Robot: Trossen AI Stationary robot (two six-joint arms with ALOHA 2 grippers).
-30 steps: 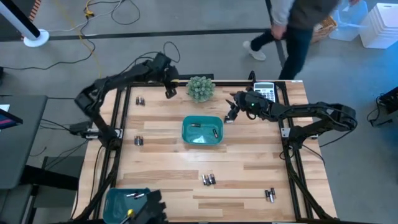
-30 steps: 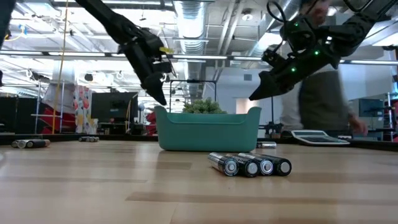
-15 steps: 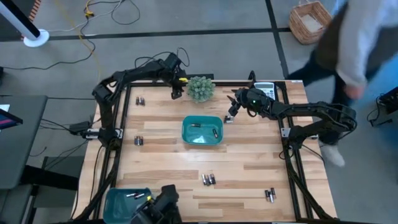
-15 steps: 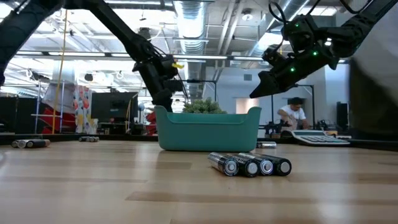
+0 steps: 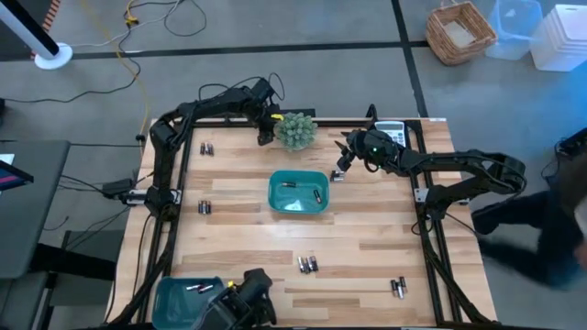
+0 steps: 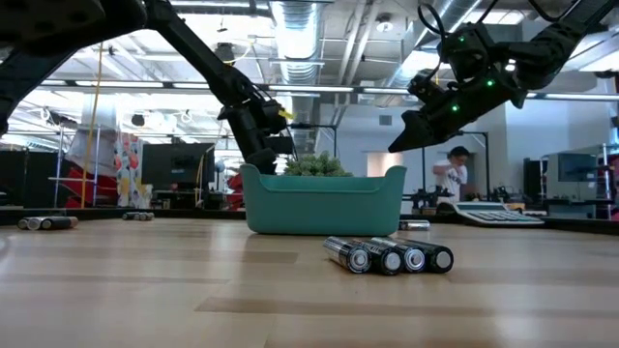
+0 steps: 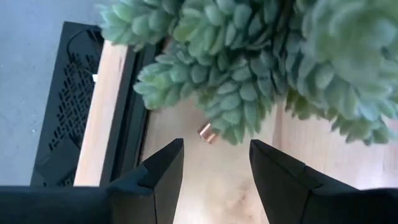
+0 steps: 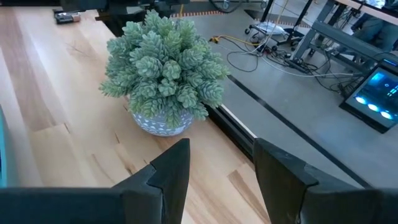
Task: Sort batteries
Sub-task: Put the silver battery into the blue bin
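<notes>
Nearest you on the wooden surface (image 5: 367, 243) stands a teal tray (image 5: 174, 295) at the front left corner holding a few cells, then a cluster of batteries (image 6: 389, 256) lying side by side mid-front, with another pair (image 5: 398, 288) at front right. At mid-surface sits the teal bin (image 5: 298, 192) with two cells inside; a small group (image 5: 204, 207) lies near the left rail and another (image 5: 207, 148) at far left. Farther on, the right gripper (image 5: 341, 169) hovers just beyond the bin's far right corner, jaws apart and empty. The left gripper (image 7: 214, 163) hangs beside the potted succulent (image 5: 295, 129) at the far edge, jaws apart and empty, with a small copper-tipped object (image 7: 206, 132) lying under the leaves ahead of it; whether it is a cell you cannot tell. Straddle it squarely and descend clear of the foliage before closing. The calculator (image 5: 392, 134) rests at far right.
</notes>
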